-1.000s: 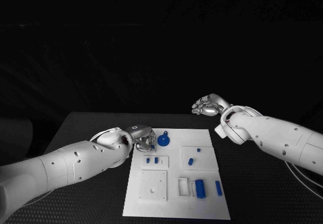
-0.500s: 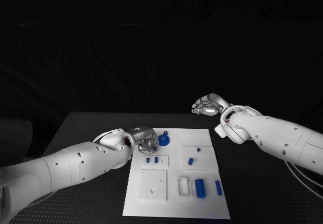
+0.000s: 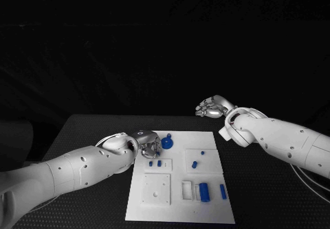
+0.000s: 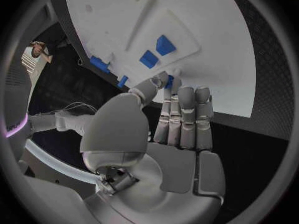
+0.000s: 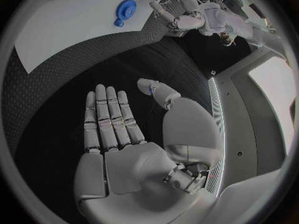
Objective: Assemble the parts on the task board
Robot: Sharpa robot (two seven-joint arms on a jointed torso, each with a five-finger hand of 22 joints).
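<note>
The white task board point(image 3: 180, 212) lies in the middle of the black table. My left hand point(image 3: 146, 144) hovers over its far left edge, beside a round blue part point(image 3: 167, 142). In the left wrist view the left hand point(image 4: 168, 134) has straight fingers, and its thumb and one finger pinch a small blue part point(image 4: 169, 81). Just ahead of it, two small blue pegs point(image 4: 156, 52) stand in a raised white block. My right hand point(image 3: 211, 107) is lifted beyond the board's far right corner. Its palm point(image 5: 124, 149) is flat, with fingers spread and nothing in it.
A blue cylinder point(image 3: 203, 192) and a blue bar point(image 3: 223, 191) lie near the board's front right. Two small blue pieces point(image 3: 194, 165) sit on a raised square. A white square plate point(image 3: 157, 189) sits at the front left. Black table borders the board on both sides.
My left hand has shifted slightly right and nearer, closer to the round blue part. The right hand has stayed in place.
</note>
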